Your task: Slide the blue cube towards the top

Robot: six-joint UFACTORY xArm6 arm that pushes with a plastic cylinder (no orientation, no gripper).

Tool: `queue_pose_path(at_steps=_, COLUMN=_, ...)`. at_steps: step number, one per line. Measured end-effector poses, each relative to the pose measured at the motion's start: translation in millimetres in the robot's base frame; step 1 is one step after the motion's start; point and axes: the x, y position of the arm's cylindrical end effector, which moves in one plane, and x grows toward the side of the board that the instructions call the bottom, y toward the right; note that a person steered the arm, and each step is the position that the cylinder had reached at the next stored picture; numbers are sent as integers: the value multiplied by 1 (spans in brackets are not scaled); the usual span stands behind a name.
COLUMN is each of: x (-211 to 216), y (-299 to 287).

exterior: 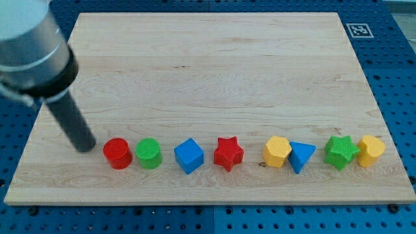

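The blue cube [189,156] lies on the wooden board [214,71] near the view's bottom, in a row of blocks. To its left are a green cylinder [149,153] and a red cylinder [117,154]. To its right is a red star [228,154]. My tip [85,147] rests on the board just left of the red cylinder, well to the left of the blue cube and not touching it.
Further right in the row lie a yellow hexagon [277,151], a blue triangle [301,156], a green star [342,151] and a yellow block [371,151]. A marker tag [359,30] sits off the board's top right corner.
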Motion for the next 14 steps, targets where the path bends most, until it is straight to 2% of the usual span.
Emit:
queue_pose_path(at_steps=1, x=20, y=0)
queue_pose_path(at_steps=2, x=32, y=35)
queue_pose_path(at_steps=3, x=58, y=112)
queue_pose_path(at_steps=4, x=59, y=138)
queue_pose_path(at_steps=6, x=18, y=142)
queue_pose_path(at_steps=9, x=13, y=198)
queue_pose_path(at_steps=14, x=-73, y=202)
